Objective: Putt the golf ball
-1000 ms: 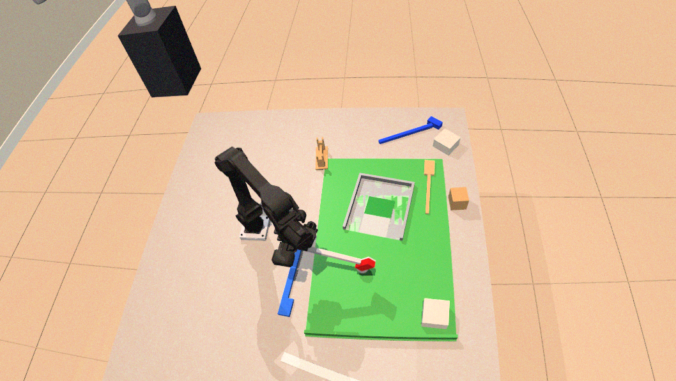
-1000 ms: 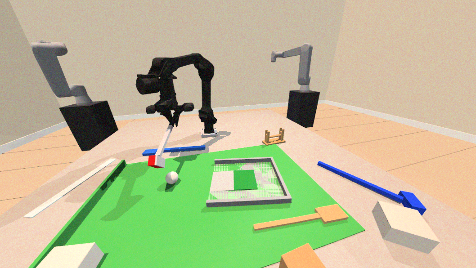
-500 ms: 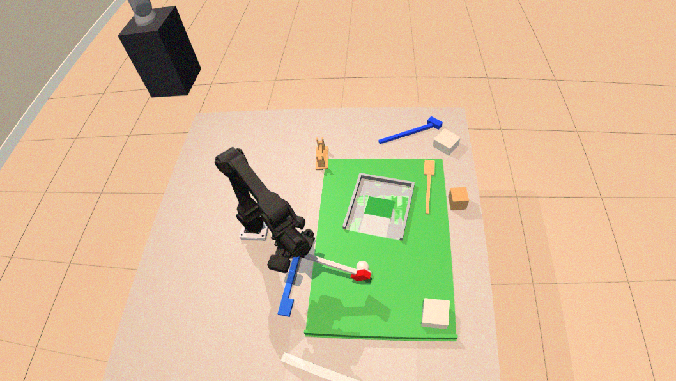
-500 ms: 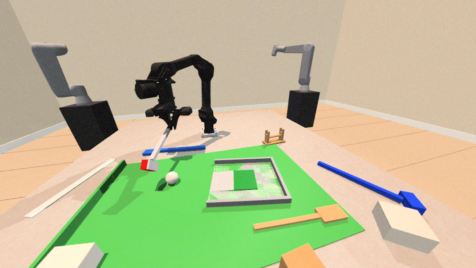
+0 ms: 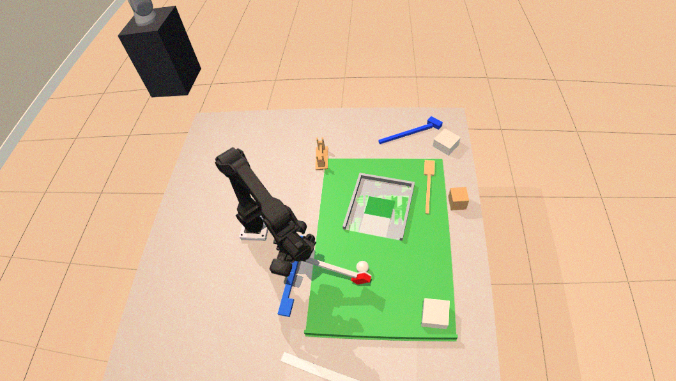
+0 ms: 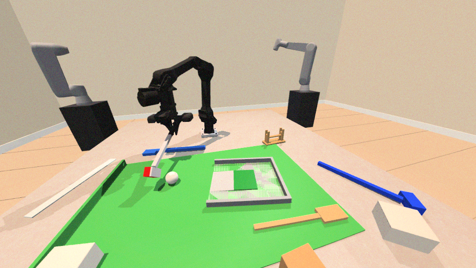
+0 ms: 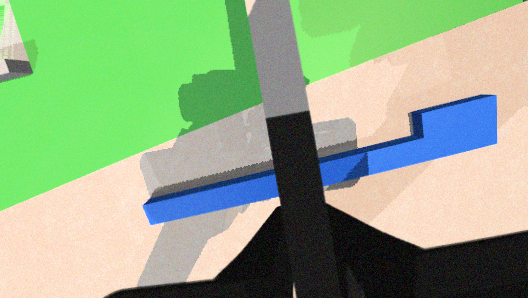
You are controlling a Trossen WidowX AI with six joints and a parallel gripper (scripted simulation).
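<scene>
My gripper is shut on the dark grip of the red putter. The putter's pale shaft slants down over the green mat, and its red-and-white head is slightly above the mat. The white golf ball rests on the mat. The head is beside it, on the side away from the ramp, with a small gap in the exterior view. The pale ramp leads to the dark green raised green, which holds no ball.
Grey walls surround the green on three sides. A blue club lies below my gripper. An orange club is on the mat's far side. A white block sits near the mat's end wall. A wooden rack stands at a corner.
</scene>
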